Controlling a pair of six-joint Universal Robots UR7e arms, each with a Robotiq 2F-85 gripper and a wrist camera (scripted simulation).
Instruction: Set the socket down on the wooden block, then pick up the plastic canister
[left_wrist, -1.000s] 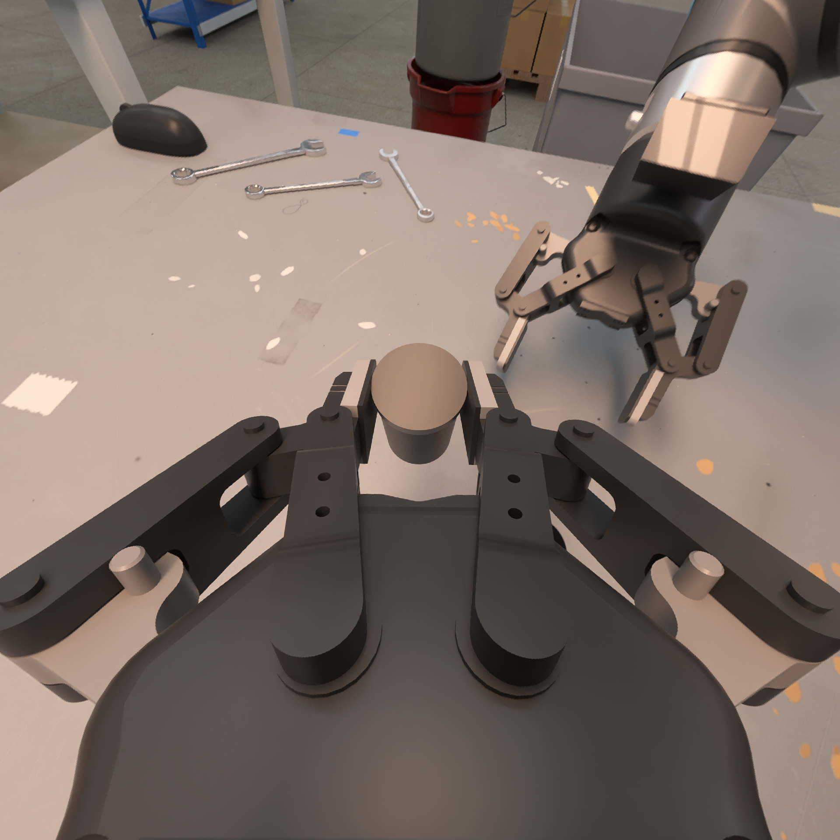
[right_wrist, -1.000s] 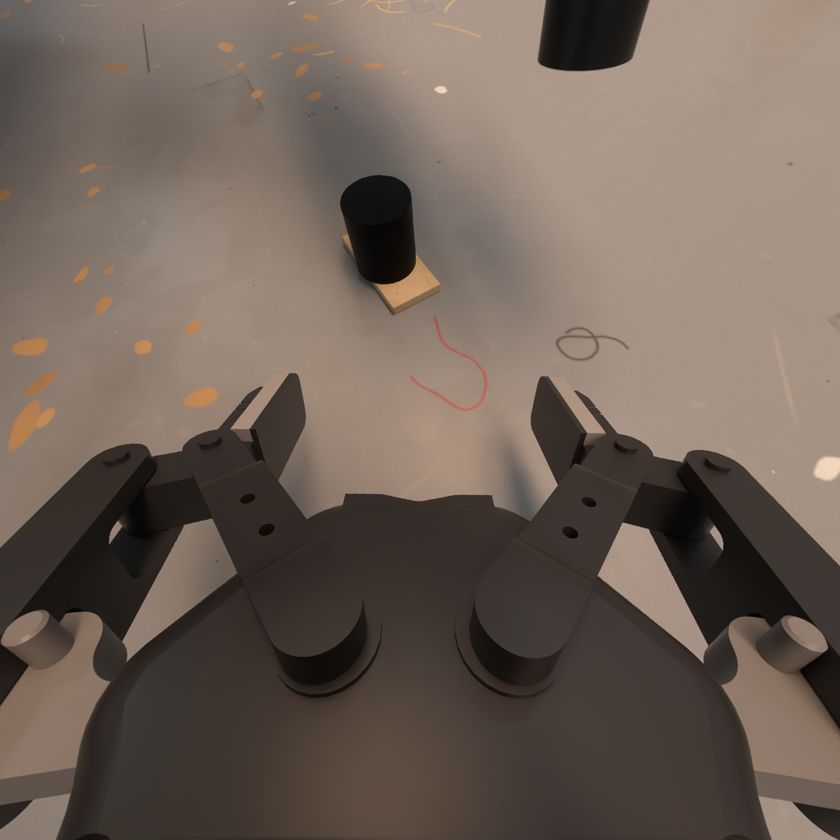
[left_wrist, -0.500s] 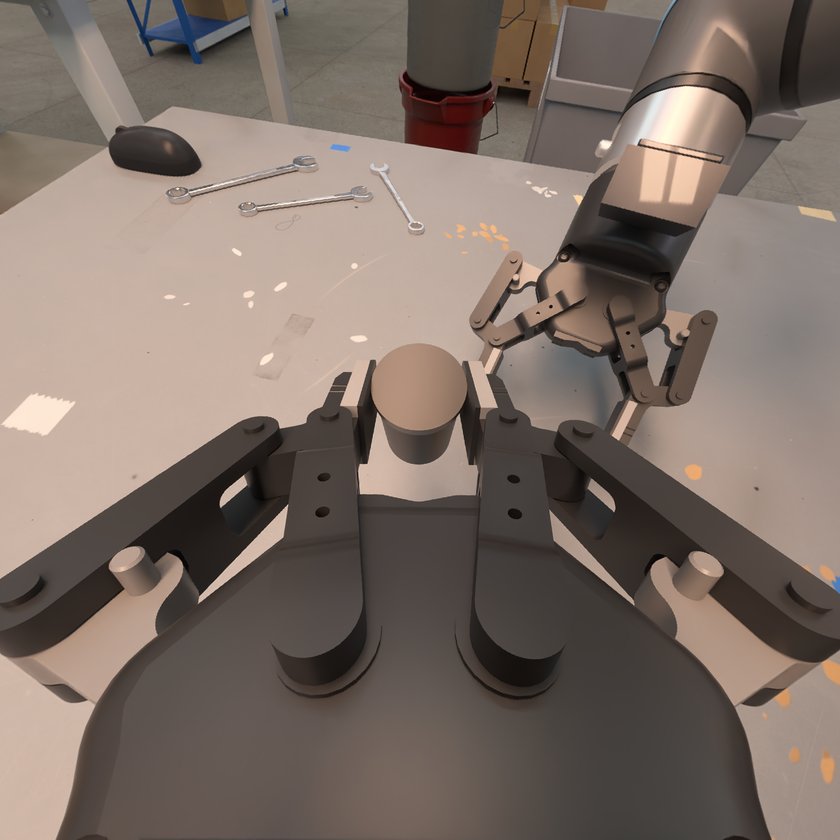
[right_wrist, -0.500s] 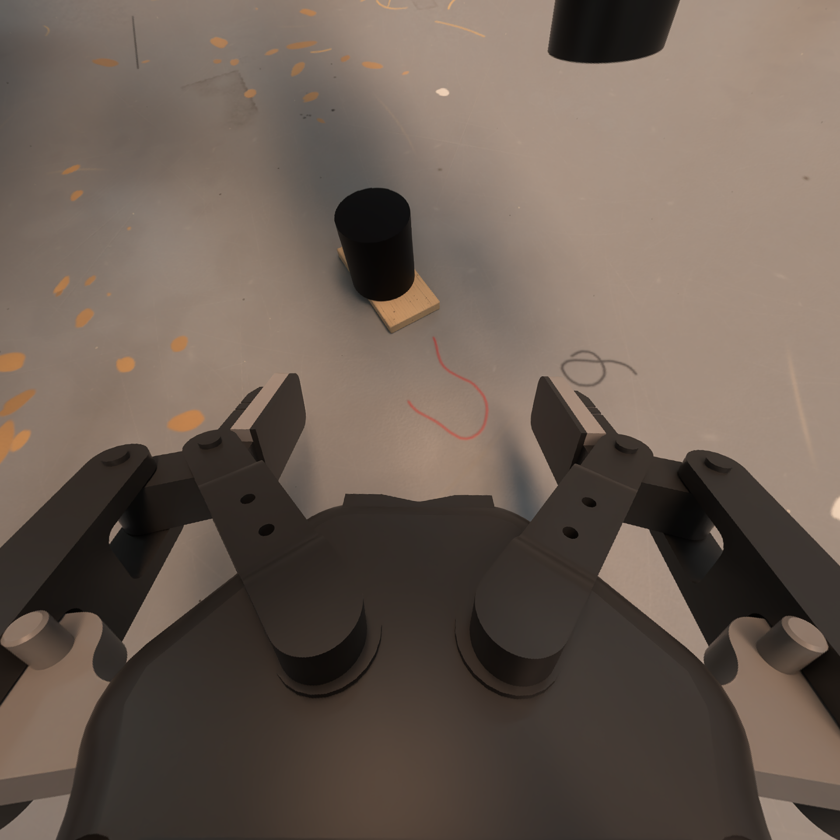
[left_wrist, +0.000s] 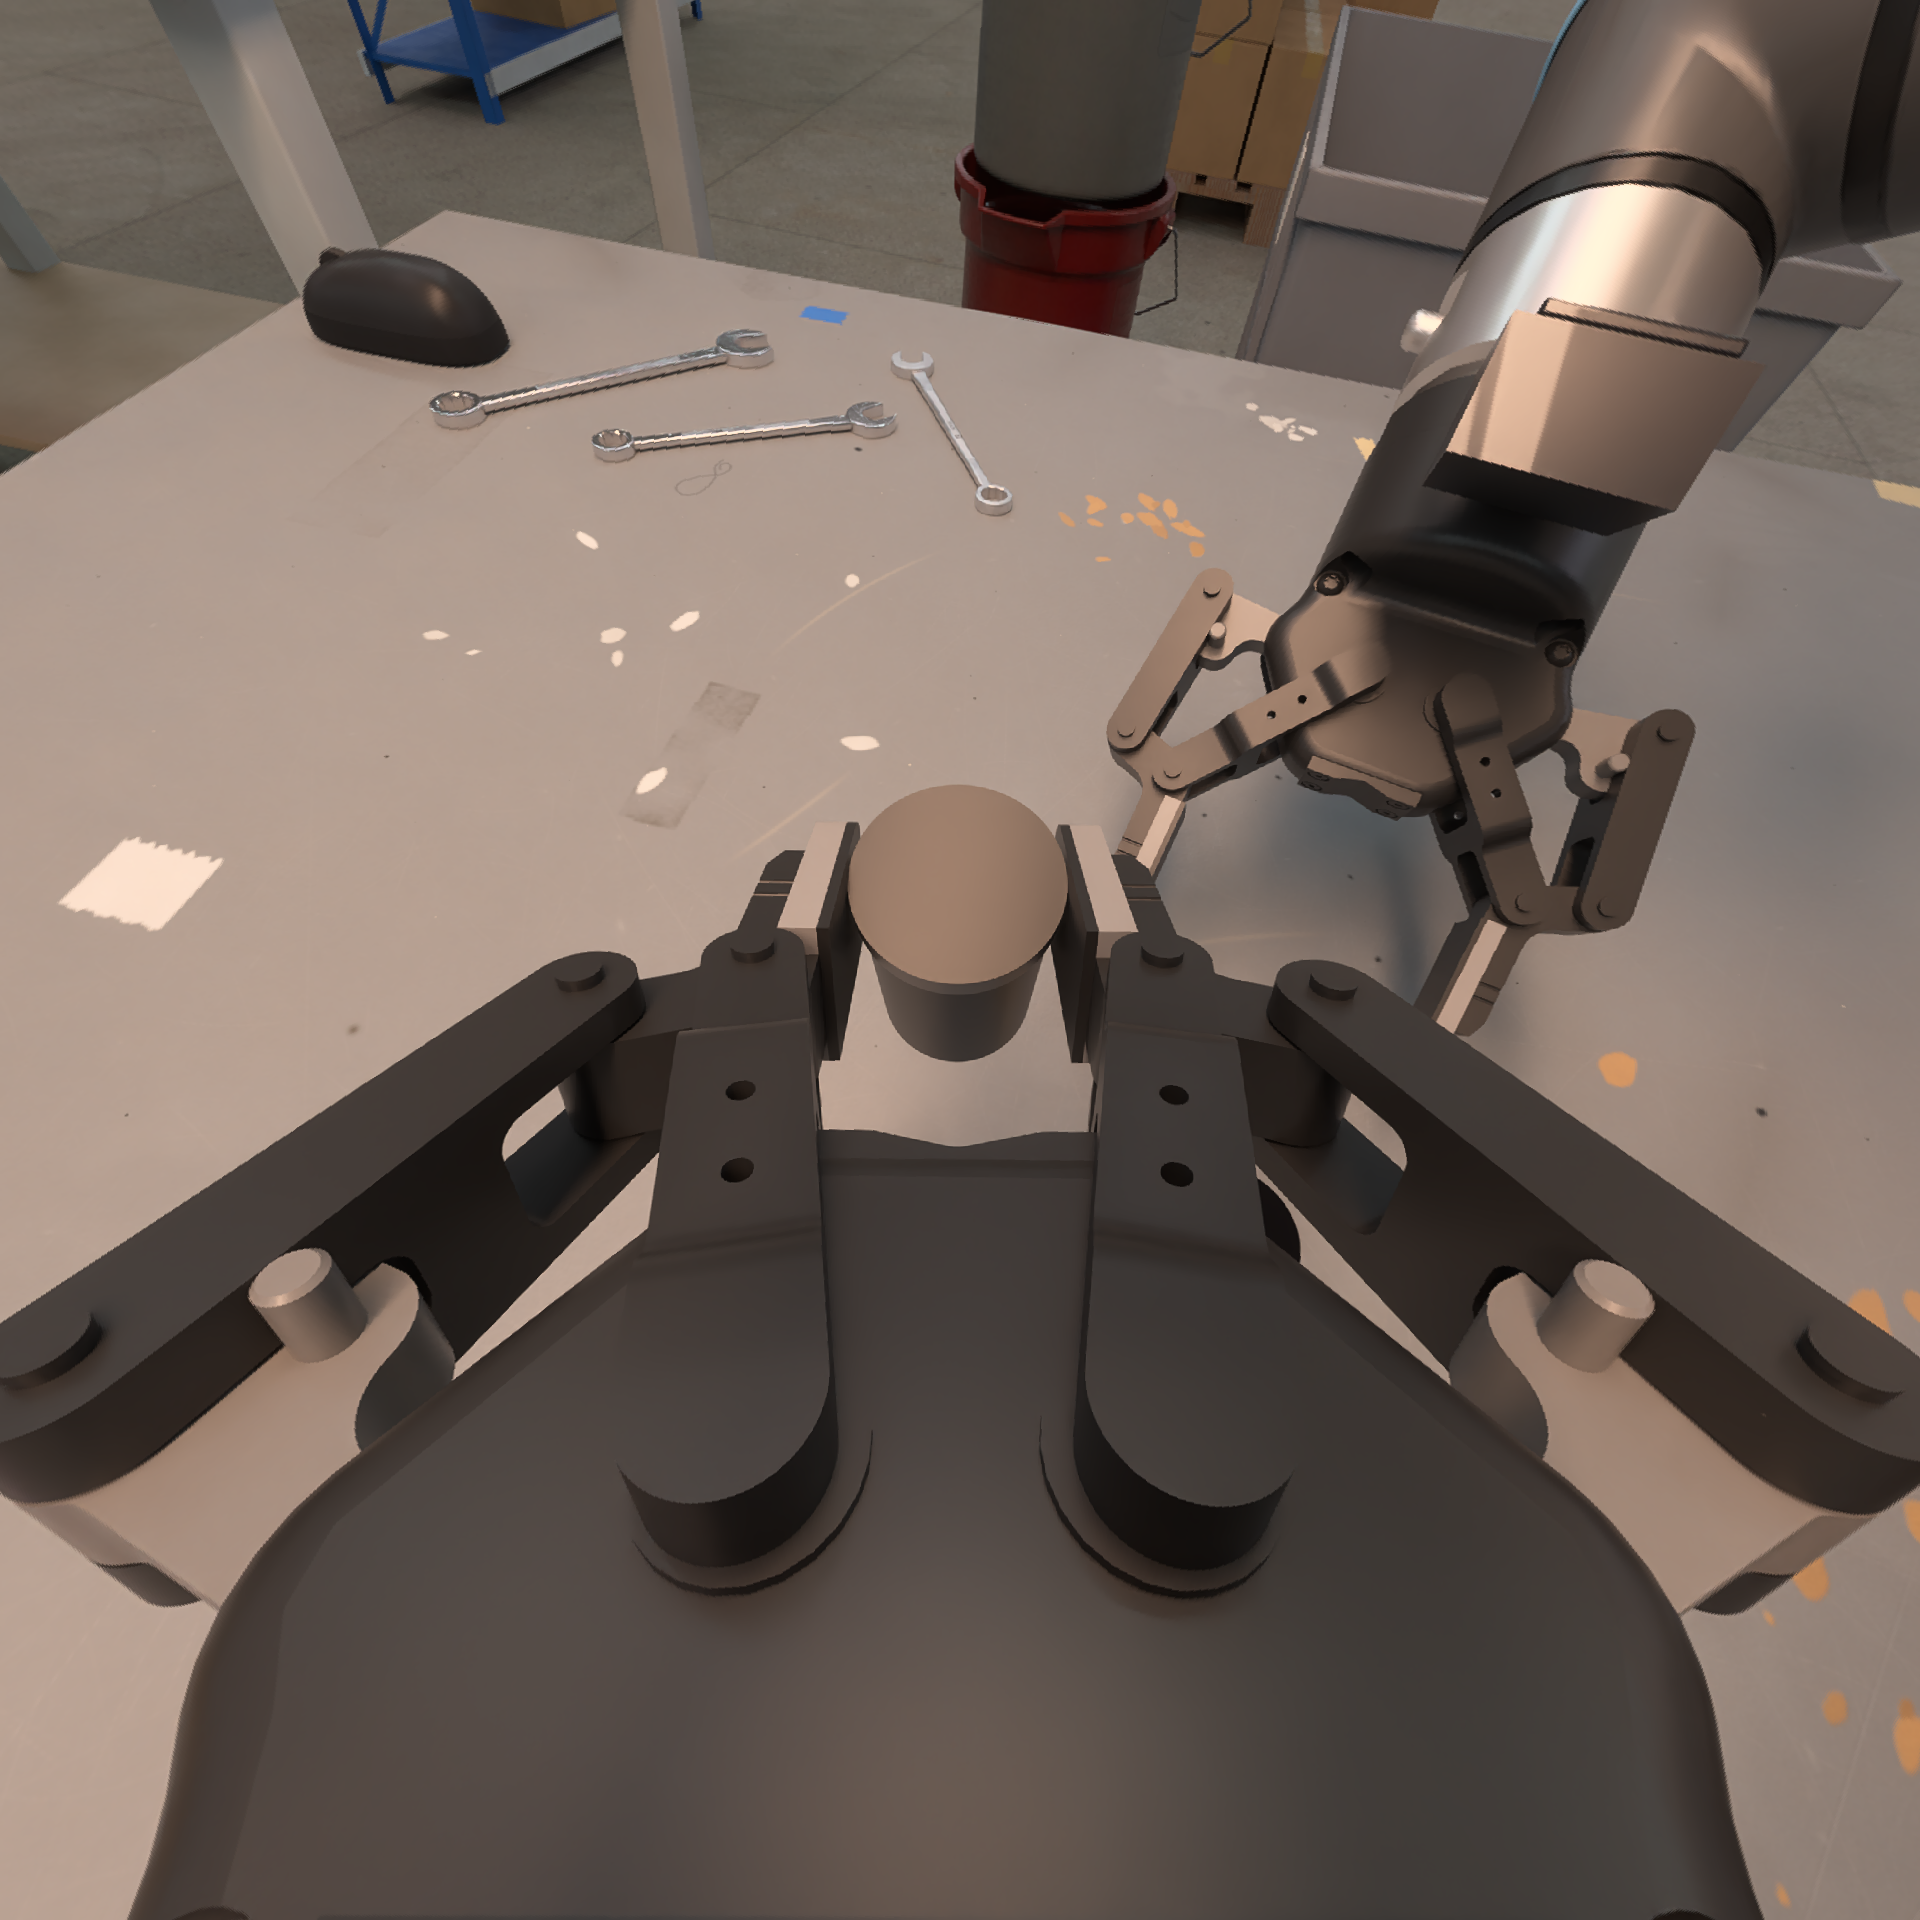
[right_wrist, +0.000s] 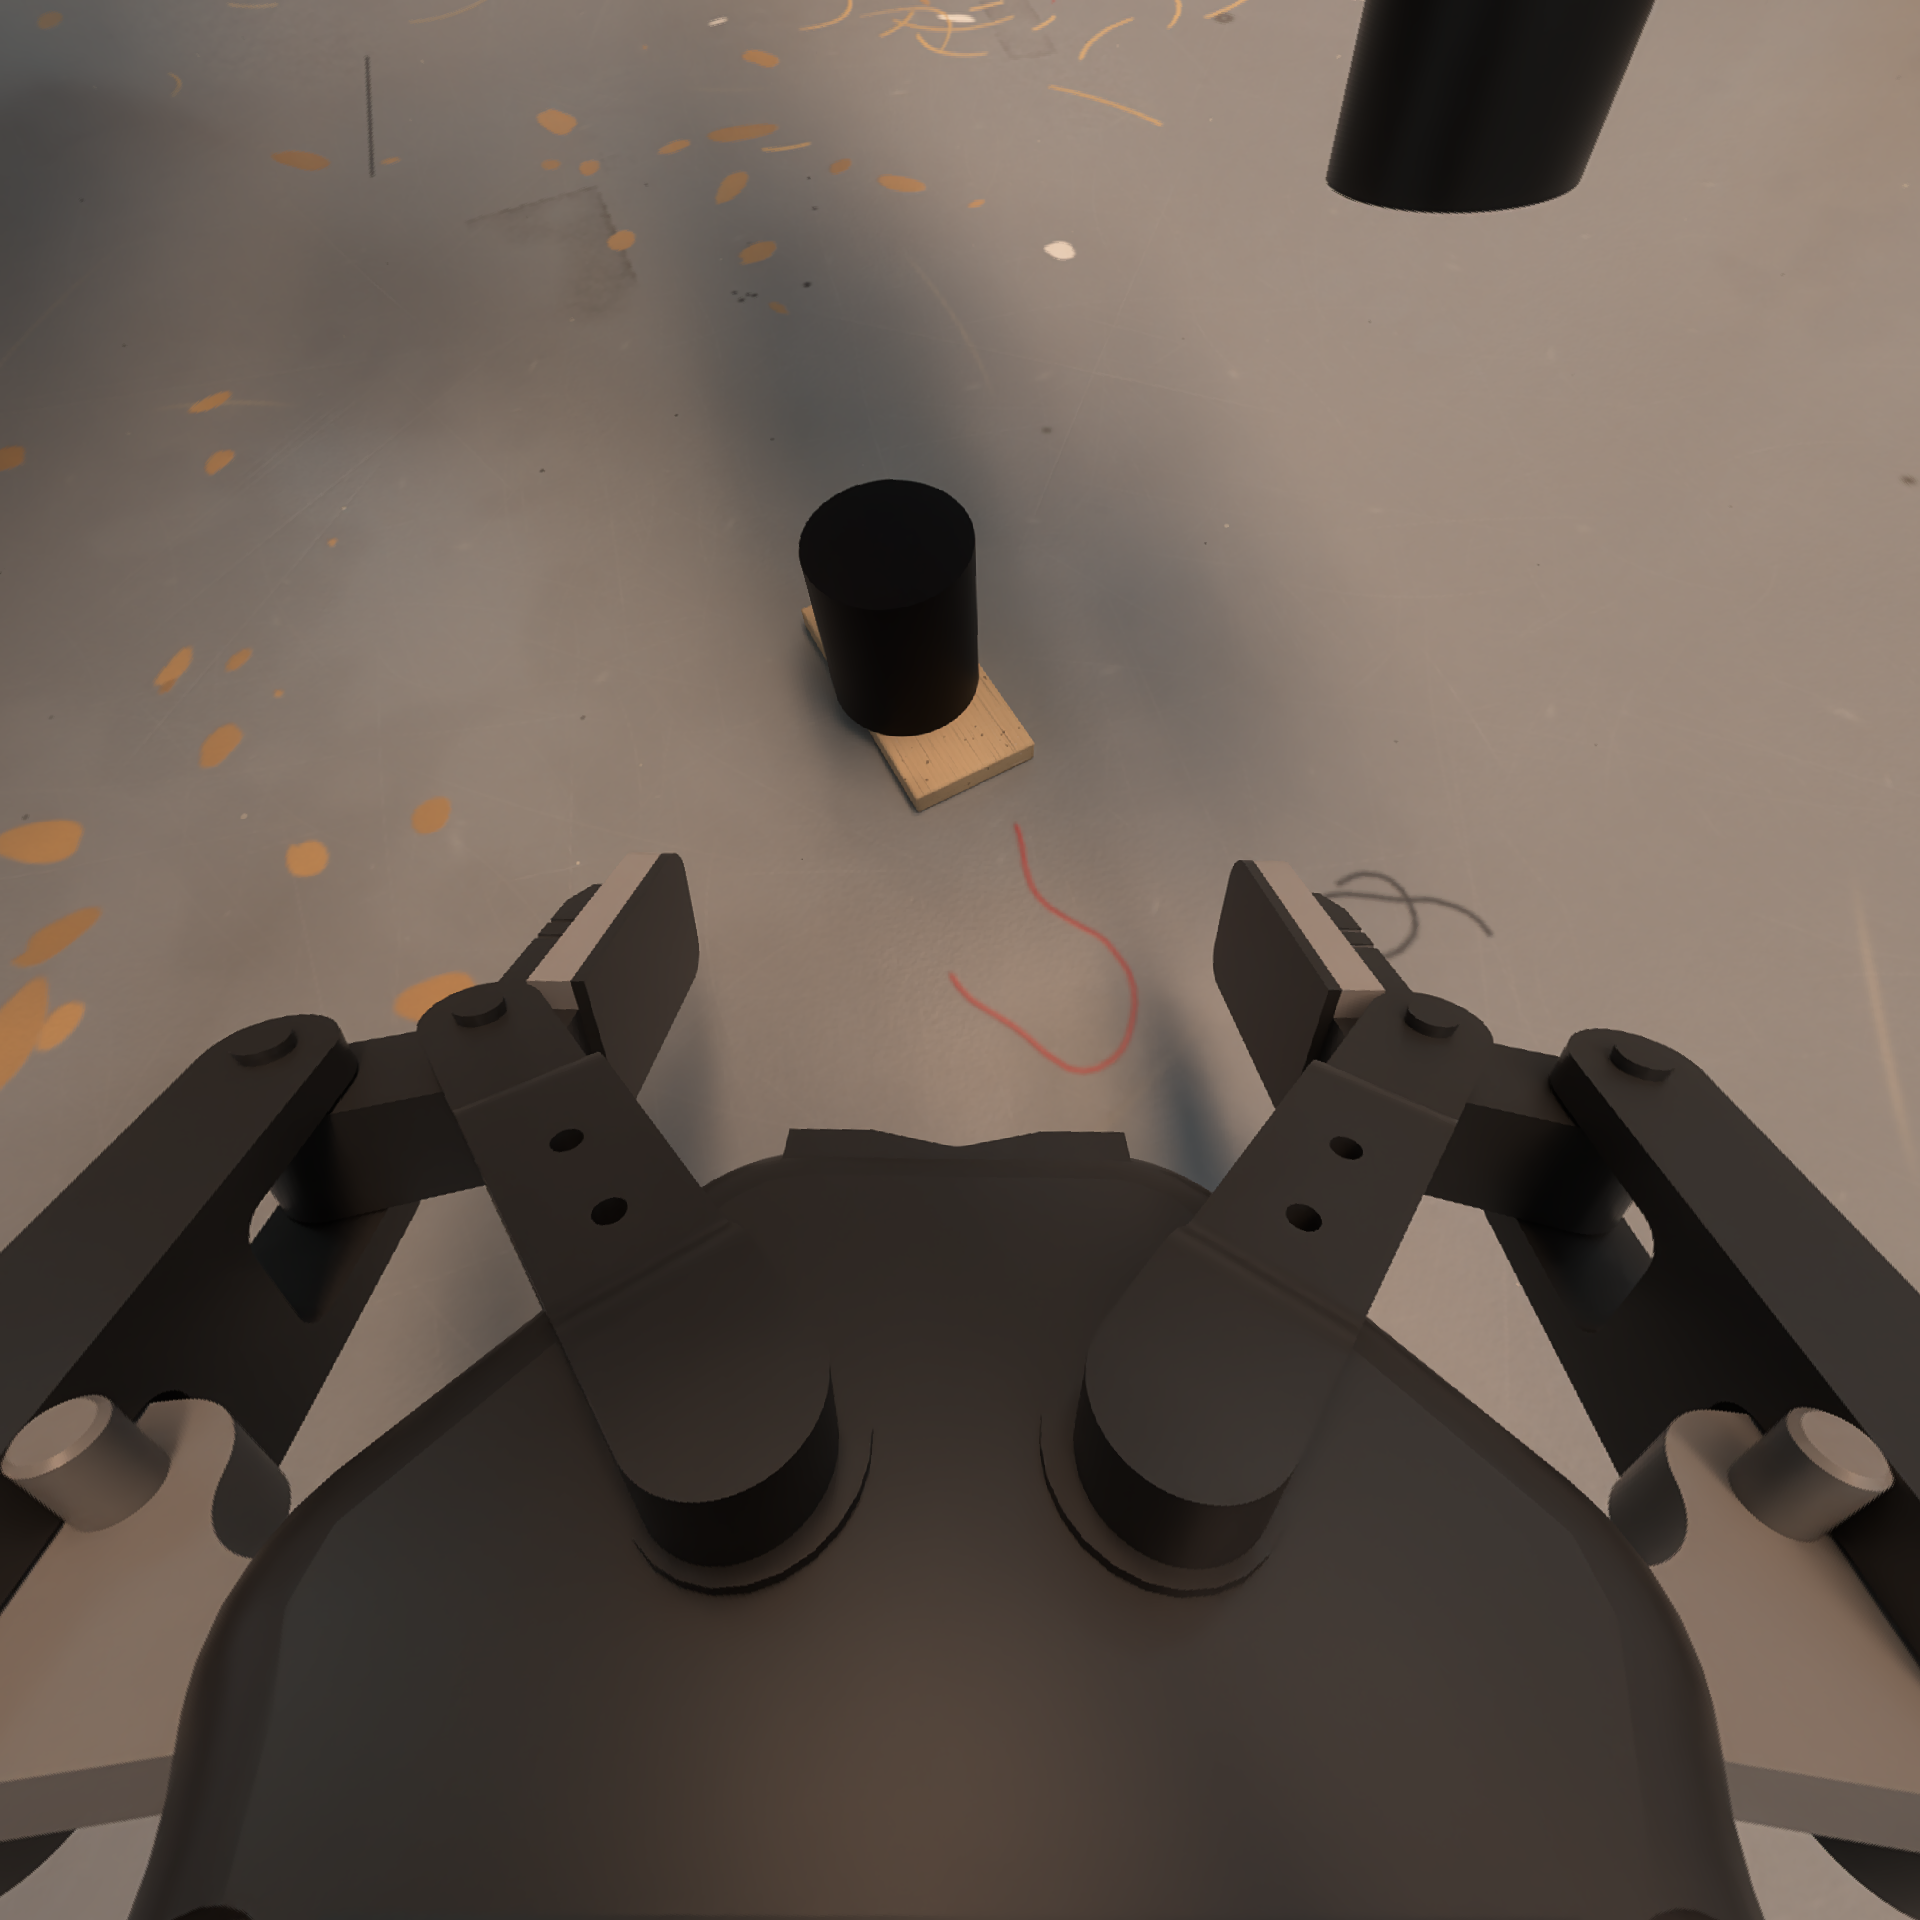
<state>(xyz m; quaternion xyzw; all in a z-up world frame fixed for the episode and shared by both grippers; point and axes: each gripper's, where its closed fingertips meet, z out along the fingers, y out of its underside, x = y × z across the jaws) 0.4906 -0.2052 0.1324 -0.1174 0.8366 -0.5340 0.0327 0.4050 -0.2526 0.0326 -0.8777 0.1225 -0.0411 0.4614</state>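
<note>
The left gripper (left_wrist: 958, 920) clamps the canister (left_wrist: 956, 883) upright, apparently clear of the table (left_wrist: 312, 727). The right gripper (right_wrist: 956, 935), wide and empty, faces the socket (right_wrist: 894, 613), which stands upright on the block (right_wrist: 966, 758) just ahead.

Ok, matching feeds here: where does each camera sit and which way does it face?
Left wrist view: on the left gripper, facing across the table toward wrenches; own jaws shut on the canister.
Right wrist view: on the right gripper, facing down at the socket on the wooden block; own jaws open.
Shared: the canister, the right gripper.
</note>
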